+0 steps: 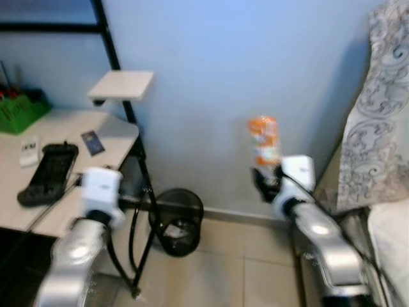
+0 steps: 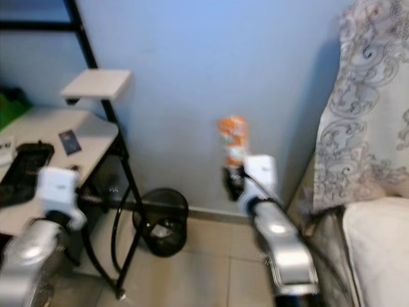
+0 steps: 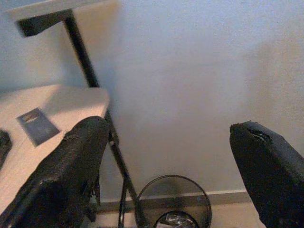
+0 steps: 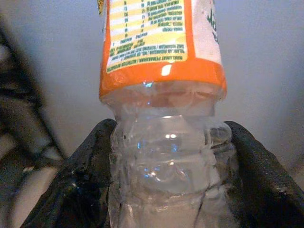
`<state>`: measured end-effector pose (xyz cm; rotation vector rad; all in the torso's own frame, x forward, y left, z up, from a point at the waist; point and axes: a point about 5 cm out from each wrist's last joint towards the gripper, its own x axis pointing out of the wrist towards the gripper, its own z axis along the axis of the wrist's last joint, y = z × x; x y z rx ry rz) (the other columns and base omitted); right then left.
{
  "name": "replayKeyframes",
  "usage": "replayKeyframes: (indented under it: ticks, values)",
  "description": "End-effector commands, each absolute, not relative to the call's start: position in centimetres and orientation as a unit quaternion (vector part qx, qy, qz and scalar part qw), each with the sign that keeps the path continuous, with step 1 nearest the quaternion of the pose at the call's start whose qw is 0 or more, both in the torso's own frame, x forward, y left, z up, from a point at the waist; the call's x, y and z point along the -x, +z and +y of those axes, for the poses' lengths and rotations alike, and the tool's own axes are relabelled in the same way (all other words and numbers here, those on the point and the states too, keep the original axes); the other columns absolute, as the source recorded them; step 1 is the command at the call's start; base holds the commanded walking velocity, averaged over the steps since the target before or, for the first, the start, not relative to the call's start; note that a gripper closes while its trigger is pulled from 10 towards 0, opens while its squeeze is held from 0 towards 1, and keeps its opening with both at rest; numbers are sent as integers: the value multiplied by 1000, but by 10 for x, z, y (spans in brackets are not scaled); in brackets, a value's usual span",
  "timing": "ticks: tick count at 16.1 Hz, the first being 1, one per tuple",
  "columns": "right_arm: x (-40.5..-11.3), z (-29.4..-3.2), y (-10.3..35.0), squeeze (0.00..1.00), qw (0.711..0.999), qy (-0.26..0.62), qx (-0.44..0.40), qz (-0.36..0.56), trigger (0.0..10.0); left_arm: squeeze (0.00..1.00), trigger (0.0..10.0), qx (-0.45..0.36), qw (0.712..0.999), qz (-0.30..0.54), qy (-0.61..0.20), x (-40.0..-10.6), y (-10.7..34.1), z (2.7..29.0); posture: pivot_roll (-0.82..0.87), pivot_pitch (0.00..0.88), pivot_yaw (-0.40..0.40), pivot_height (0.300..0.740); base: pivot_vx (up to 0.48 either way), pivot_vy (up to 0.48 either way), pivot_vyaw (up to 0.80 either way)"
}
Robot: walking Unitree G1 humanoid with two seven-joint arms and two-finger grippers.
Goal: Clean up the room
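Right gripper: my right gripper (image 4: 164, 156) is clamped on a clear plastic bottle with an orange label (image 1: 264, 142); the black fingers (image 4: 76, 180) press its ribbed lower body from both sides.
Bottle: I see it held upright in the air at centre right, in front of the pale blue wall (image 1: 255, 64), well above the floor.
Left gripper: my left gripper (image 3: 166, 166) is spread wide with nothing between its fingers (image 3: 66, 171); I see it raised at the near left, by the edge of the desk.
Bin: a round black wire-mesh wastebasket (image 1: 177, 220) stands on the beige tiled floor (image 1: 243, 268) against the wall, between my two arms and just right of the desk's black metal leg (image 1: 144, 173). Something crumpled lies inside; I cannot tell what.
Desk: a light wooden desk (image 1: 108, 131) sits on the left, carrying a black handheld device (image 1: 48, 173), a small dark card (image 1: 92, 142), a small white object (image 1: 29, 152) and, at the far left, a green box (image 1: 19, 112).
Shelf: a small pale wooden shelf (image 1: 123, 84) juts from the black frame above the desk.
Right side: a grey patterned curtain (image 1: 377, 109) hangs at the far right, with a white cushion (image 2: 377, 249) below it.
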<state>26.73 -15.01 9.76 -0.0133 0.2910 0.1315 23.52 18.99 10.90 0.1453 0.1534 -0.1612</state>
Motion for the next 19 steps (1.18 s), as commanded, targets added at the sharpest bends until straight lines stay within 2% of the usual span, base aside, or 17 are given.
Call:
replayKeyframes:
  ticks: [1,7,11,14,17,19]
  values:
    - [-271,-139,104,0,988,81,1,130,10000,0,10000,-83,992,71,-66,-236,113,199,52,0,51,740,352,0,0]
    - [-273,-138,104,0,987,90,12,131,10000,0,10000,-85,992,70,-69,-239,114,199,56,0,53,740,351,0,0]
    - [-273,-137,101,0,986,91,14,140,10000,0,10000,-87,991,70,-72,-240,115,199,58,0,54,740,351,0,652]
    - [-271,-139,99,0,984,92,17,154,10000,0,10000,-90,990,74,-77,-239,114,198,60,0,53,740,350,0,0]
    - [-268,-139,93,0,975,114,57,182,10000,0,10000,-97,987,84,-92,-237,111,194,57,0,51,740,337,0,0]
    - [-260,-135,91,0,964,160,79,198,10000,0,10000,-113,981,88,-128,-233,113,188,42,0,54,740,0,0,0]
